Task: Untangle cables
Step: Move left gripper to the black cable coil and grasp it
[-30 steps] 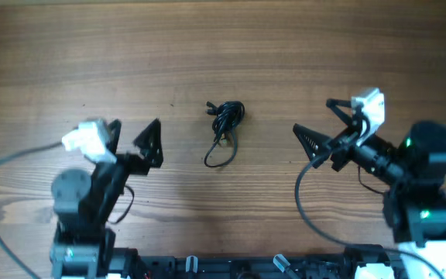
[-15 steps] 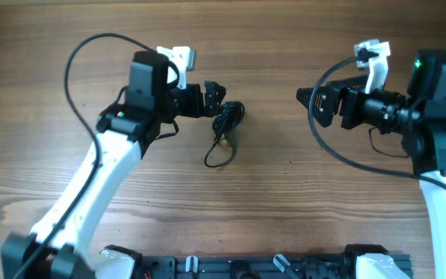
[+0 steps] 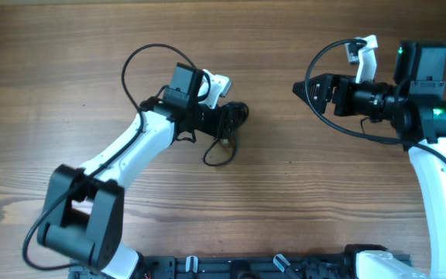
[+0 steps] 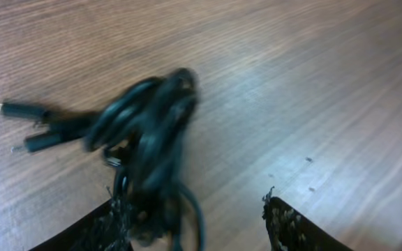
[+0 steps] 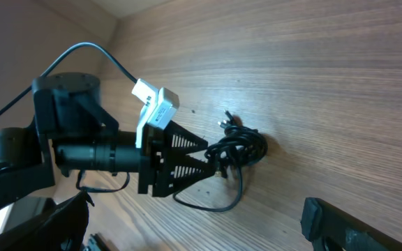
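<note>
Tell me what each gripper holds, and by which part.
Nothing is held yet. The left gripper has the knotted cables between its parted jaws, unclamped; the right gripper is open and empty.

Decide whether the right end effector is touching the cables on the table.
Apart. The overhead view shows a wide stretch of bare table between the right end effector and the cables.
</note>
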Available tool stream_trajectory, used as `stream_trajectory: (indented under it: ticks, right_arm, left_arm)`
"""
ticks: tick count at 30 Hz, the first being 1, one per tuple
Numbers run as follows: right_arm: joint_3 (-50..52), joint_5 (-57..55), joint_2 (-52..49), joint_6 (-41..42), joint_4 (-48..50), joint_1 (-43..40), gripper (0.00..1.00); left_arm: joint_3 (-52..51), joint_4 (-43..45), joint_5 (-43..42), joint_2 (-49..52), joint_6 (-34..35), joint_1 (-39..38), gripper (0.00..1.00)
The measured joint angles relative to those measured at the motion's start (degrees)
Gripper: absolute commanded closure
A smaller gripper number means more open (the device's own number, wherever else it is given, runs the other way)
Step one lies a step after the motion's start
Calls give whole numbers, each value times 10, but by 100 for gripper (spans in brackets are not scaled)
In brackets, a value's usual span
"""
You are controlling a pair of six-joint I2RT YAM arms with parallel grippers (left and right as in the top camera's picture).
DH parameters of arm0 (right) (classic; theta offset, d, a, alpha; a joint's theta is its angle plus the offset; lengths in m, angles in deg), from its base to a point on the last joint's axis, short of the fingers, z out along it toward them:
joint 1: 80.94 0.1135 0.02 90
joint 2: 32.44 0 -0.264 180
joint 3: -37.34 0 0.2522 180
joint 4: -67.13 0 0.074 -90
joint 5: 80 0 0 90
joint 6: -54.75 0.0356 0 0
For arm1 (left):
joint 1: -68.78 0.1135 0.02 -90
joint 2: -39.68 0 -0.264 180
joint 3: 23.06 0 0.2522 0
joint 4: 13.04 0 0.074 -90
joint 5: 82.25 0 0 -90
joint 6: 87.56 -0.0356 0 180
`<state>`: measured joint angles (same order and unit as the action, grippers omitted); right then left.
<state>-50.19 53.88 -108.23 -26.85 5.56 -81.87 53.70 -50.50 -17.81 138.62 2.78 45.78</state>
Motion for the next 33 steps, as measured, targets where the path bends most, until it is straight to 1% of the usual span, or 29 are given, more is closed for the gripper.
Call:
stream_trajectory:
  ticks: [2, 4, 5, 7, 9, 11, 13, 15, 16, 17, 19, 21, 22, 24, 27, 28, 33]
  right_arm:
    - [0, -7, -1, 0, -2, 0, 0]
    - [0, -14, -1, 0, -6, 0, 0]
    - [0, -16, -1, 0, -9, 0, 0]
    - [0, -19, -1, 0, -11, 0, 0]
    - [0, -20, -1, 0, -14, 0, 0]
    - [0, -24, -1, 0, -22, 0, 0]
    - [-1, -36, -1, 3, -41, 0, 0]
    - [-1, -52, -1, 5, -58, 0, 0]
    - [-1, -56, -1, 4, -62, 0, 0]
    - [-1, -57, -1, 4, -62, 0, 0]
    - [-1, -61, -1, 4, -62, 0, 0]
    - [-1, -63, -1, 4, -58, 0, 0]
    - [-1, -64, -1, 4, -57, 0, 0]
    - [-1, -65, -1, 4, -55, 0, 0]
    - [-1, -65, -1, 6, -49, 0, 0]
    - [-1, -65, -1, 7, -44, 0, 0]
    - [-1, -67, -1, 40, -19, 0, 0]
  left_arm:
    - [0, 12, 11, 19, -1, -1, 36]
    - [0, 21, 20, 33, -1, -1, 28]
    - [0, 28, 22, 35, 1, -1, 26]
    - [0, 65, 24, 35, 19, -1, 18]
    - [0, 80, 26, 35, 23, -1, 18]
    - [1, 73, 28, 35, 9, -2, 20]
    - [1, 56, 30, 35, -18, -5, 25]
    - [1, 43, 30, 38, -47, -9, 37]
    - [1, 42, 31, 44, -56, -9, 47]
    - [1, 43, 31, 50, -61, -9, 55]
    - [1, 48, 32, 61, -69, -9, 88]
    - [1, 63, 30, 63, -70, -9, 92]
    - [1, 72, 27, 63, -68, -9, 96]
    - [1, 88, 14, 62, -50, -8, 96]
    - [1, 95, 7, 39, 7, 4, 96]
    - [1, 96, 5, 24, 37, 13, 96]
    - [1, 98, 2, -78, 239, 76, 96]
